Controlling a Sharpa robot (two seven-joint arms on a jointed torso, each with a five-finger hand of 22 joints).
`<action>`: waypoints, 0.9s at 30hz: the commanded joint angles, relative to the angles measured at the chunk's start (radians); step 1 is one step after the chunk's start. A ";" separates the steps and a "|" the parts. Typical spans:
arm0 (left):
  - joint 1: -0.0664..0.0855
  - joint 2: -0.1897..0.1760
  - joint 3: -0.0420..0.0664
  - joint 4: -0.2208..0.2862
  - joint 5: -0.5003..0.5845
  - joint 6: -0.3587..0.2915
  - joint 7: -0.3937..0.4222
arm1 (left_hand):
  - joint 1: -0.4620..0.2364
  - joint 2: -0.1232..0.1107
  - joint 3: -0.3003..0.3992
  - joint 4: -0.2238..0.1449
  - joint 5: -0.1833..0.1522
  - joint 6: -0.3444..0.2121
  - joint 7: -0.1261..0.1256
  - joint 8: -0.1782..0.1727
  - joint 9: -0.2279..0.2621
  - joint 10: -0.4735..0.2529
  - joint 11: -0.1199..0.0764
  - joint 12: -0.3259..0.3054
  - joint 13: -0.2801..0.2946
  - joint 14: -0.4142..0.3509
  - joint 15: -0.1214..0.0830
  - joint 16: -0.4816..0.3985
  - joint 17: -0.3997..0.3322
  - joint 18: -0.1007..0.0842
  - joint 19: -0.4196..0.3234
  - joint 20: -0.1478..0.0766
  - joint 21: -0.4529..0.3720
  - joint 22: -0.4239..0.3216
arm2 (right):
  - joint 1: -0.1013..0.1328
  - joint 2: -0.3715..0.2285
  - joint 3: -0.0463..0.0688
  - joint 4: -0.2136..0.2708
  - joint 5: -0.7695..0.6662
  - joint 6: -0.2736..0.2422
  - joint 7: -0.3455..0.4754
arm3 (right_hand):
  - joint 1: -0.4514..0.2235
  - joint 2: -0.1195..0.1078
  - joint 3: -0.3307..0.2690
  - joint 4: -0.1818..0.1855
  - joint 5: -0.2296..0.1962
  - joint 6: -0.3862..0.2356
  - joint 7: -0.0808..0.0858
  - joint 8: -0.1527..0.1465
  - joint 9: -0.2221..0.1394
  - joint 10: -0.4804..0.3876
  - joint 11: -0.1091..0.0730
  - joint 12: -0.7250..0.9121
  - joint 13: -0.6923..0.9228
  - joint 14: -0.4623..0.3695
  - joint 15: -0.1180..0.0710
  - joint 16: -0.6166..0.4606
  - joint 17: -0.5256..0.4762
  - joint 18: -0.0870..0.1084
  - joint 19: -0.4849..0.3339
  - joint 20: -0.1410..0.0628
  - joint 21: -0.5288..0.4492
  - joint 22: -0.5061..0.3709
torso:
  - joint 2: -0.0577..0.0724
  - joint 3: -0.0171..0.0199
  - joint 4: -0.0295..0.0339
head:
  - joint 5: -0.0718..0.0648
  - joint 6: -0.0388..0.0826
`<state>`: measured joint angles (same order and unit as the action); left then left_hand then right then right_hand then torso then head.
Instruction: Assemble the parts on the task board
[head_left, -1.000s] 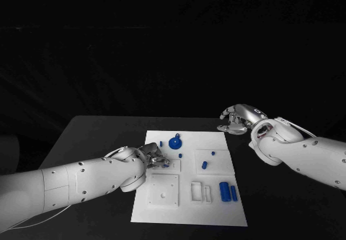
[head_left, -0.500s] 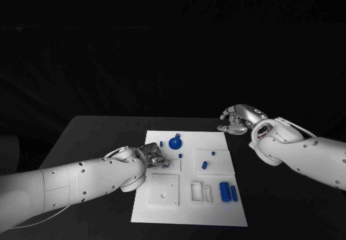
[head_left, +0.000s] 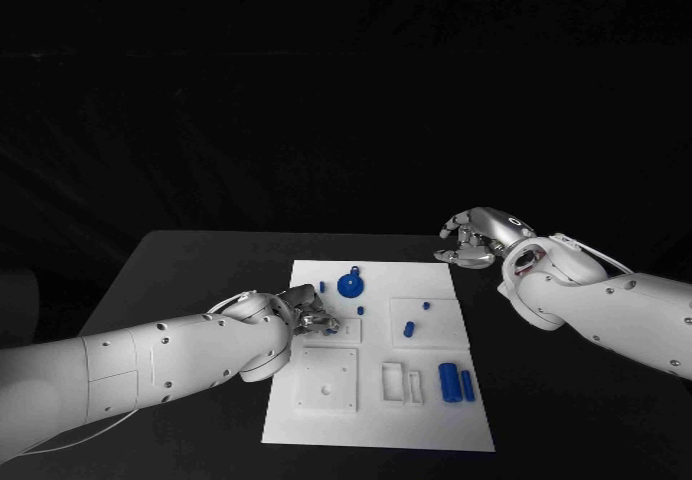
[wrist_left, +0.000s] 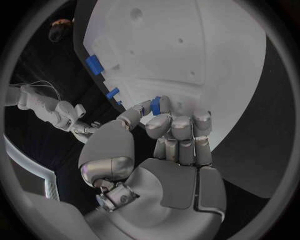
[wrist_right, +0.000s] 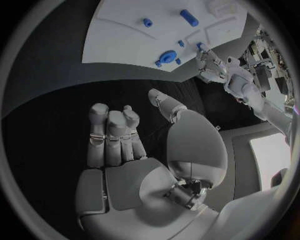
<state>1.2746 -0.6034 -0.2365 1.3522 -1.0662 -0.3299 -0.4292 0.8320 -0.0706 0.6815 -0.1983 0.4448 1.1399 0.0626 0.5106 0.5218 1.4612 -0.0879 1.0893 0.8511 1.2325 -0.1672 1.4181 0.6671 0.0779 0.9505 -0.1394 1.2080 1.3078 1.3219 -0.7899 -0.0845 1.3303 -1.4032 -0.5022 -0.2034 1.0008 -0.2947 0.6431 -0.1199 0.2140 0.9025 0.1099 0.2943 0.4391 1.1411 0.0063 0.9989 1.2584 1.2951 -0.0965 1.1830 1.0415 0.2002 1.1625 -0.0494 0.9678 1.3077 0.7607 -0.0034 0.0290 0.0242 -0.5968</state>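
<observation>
The left hand (head_left: 306, 312) pinches a small blue part (wrist_left: 155, 105) over the task board's (head_left: 433, 420) left side — a loose pinch could drop it. The right hand (head_left: 473, 240) hovers beyond the board's far corner, curled, holding nothing.

One task board (head_left: 378, 425) lies on one black table (head_left: 188, 262). On the board I count about seven blue parts: one large round part (head_left: 352, 287), two cylinders (head_left: 449, 381) side by side near its right edge, and roughly four small pieces (head_left: 408, 328) around its middle, though some may be hidden.
</observation>
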 joint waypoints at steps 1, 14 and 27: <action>-0.007 0.001 -0.006 0.000 0.000 0.053 -0.022 | 0.028 0.041 0.037 -0.044 0.005 0.112 -0.093 0.005 0.000 -0.056 -0.053 0.004 -0.001 0.011 -0.018 0.005 -0.001 0.011 -0.001 -0.122 0.005 0.010 | 0.000 0.000 0.000 0.000 -0.003 0.011 0.007 | -0.007 0.001 -0.002 0.004 0.004 0.022 0.014 0.006 -0.001 -0.014 0.004 0.005 -0.001 0.006 -0.003 -0.006 0.001 0.062 0.004 0.000 -0.007 0.008 | 0.000 -0.0005 -0.0002 | 0.000 -0.001; -0.007 0.011 -0.006 -0.006 0.032 0.084 -0.020 | 0.005 0.019 0.023 -0.006 -0.109 0.105 -0.089 0.010 -0.012 -0.058 -0.047 0.009 -0.014 0.004 -0.017 0.004 -0.015 0.012 -0.004 -0.120 0.003 0.005 | 0.000 0.001 0.000 0.000 -0.003 0.015 0.008 | -0.007 0.001 -0.003 0.004 0.005 0.022 0.014 0.006 -0.001 -0.014 0.004 0.005 -0.002 0.006 -0.003 -0.006 0.002 0.062 0.004 0.000 -0.007 0.009 | 0.000 0.0000 -0.0001 | 0.000 -0.002; -0.007 0.020 -0.006 -0.010 0.034 0.080 -0.018 | -0.013 -0.057 0.016 0.086 -0.248 0.102 -0.089 0.020 -0.027 -0.060 -0.048 0.017 -0.031 0.002 -0.021 0.010 -0.028 0.017 -0.005 -0.121 0.002 0.001 | 0.000 0.003 0.000 -0.001 -0.003 0.015 0.008 | -0.008 0.001 -0.004 0.004 0.006 0.023 0.014 0.006 -0.001 -0.014 0.004 0.005 -0.002 0.005 -0.003 -0.007 0.002 0.062 0.003 0.000 -0.007 0.009 | 0.000 -0.0002 -0.0003 | 0.000 -0.003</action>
<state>1.2745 -0.5903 -0.2380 1.3384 -1.0502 -0.2985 -0.4392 0.8216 -0.1178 0.6962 -0.1176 0.2006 1.1830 0.0318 0.5359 0.4984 1.4580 -0.0848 1.1029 0.8209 1.2372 -0.1815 1.4219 0.6401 0.0778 0.9505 -0.1394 1.2080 1.3075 1.3219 -0.7878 -0.0846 1.3291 -1.4029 -0.4985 -0.2029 1.0008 -0.2947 0.6431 -0.1199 0.2139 0.9043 0.1081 0.2943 0.4392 1.1375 0.0050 0.9989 1.2577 1.2973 -0.0985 1.1830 1.0422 0.2003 1.1641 -0.0477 0.9641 1.3075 0.7610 -0.0034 0.0288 0.0244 -0.5998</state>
